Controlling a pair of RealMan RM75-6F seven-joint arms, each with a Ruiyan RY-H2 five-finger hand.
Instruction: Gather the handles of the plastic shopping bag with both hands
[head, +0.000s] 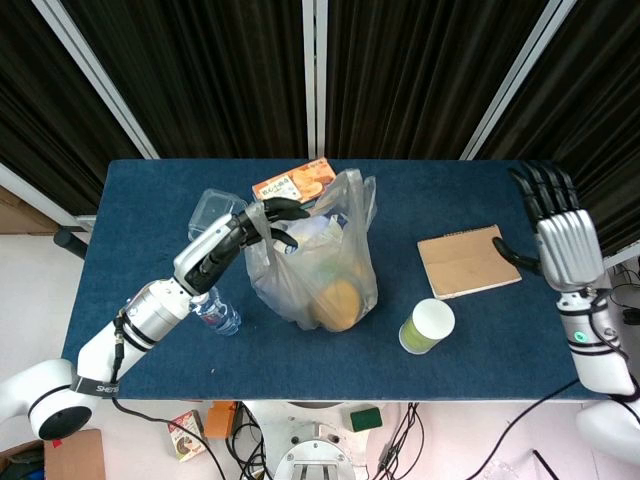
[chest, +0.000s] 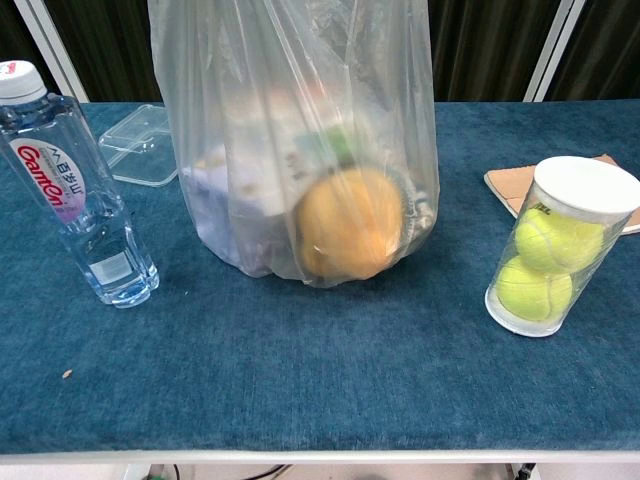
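My left hand is up at the left side of the plastic shopping bag, with its open dark fingers through the bag's left handle and holding that plastic up. My right hand is well apart from the bag, over the right edge of the worktop, palm flat, fingers straight and spread, holding nothing. Neither hand shows in the chest view.

The bag stands upright near the middle of the blue worktop, its mouth gaping at the top. Through the clear plastic I see an orange low at the front, with pale packages behind it that I cannot make out. An orange snack packet lies at the bag's far side, touching or just behind it.

A water bottle stands to the left of the bag, just beside my left forearm, and a clear plastic lid lies behind it. To the right of the bag stands a tube of tennis balls, and beyond that lies a brown notebook, near my right hand.
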